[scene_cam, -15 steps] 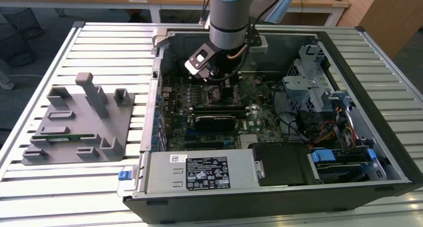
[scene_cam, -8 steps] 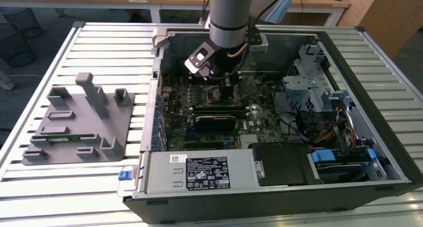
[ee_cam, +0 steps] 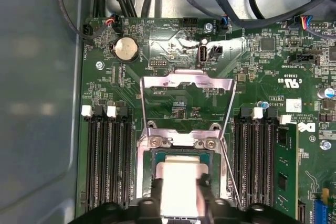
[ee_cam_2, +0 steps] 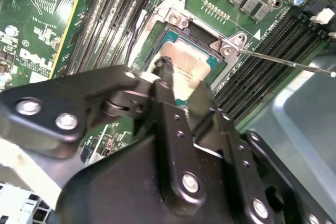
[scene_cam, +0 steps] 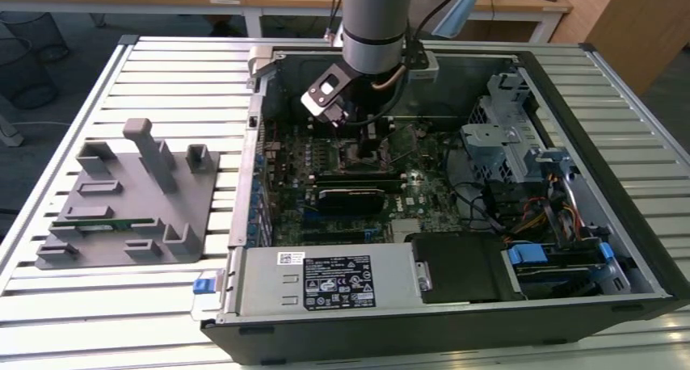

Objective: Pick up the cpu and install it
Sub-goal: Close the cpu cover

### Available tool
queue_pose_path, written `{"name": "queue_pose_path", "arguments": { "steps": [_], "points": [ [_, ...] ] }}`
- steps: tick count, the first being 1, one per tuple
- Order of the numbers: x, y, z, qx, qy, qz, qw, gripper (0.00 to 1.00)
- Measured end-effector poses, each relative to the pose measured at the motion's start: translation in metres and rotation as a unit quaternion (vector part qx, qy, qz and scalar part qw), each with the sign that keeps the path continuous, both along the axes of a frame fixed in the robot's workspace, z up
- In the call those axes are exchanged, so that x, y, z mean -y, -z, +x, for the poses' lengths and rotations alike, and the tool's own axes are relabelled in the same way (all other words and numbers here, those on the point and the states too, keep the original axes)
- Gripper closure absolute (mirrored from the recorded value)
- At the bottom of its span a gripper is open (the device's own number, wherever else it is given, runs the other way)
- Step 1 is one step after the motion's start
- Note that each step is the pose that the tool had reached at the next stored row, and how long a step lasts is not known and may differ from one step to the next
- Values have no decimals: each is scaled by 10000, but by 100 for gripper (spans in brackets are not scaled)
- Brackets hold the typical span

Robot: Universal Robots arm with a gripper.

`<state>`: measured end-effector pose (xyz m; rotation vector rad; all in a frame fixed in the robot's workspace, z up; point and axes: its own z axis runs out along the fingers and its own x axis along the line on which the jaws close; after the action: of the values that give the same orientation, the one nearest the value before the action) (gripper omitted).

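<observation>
Sitting in its socket, dull silver cpu point(ee_cam_2: 185, 69) shows teal edging.

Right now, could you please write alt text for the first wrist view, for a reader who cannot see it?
The end effector sits over the cpu, which lies in the socket of a green motherboard. The load plate is flipped open beyond it, with memory slots on both sides.

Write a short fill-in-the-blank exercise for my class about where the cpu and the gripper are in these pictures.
1. The cpu sits in the motherboard's ____.
2. The socket's metal load plate is flipped ____.
3. The gripper is right above the ____.
4. On the gray fixture outside the case lies a green ____ stick.

Missing words: socket; open; cpu; memory
</observation>
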<state>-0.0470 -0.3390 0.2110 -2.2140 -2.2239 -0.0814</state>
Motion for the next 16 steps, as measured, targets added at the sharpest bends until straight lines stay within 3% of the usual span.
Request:
{"name": "queue_pose_path", "arguments": {
  "steps": [1,3,4,8,16],
  "points": [
    [0,-8,1,-3,0,0,10000,60],
    [0,-24,2,-6,1,0,10000,72],
    [0,-31,2,-7,1,0,10000,72],
    [-1,-47,4,-10,0,0,10000,89],
    [0,-57,4,-11,0,0,10000,89]
  ]
}}
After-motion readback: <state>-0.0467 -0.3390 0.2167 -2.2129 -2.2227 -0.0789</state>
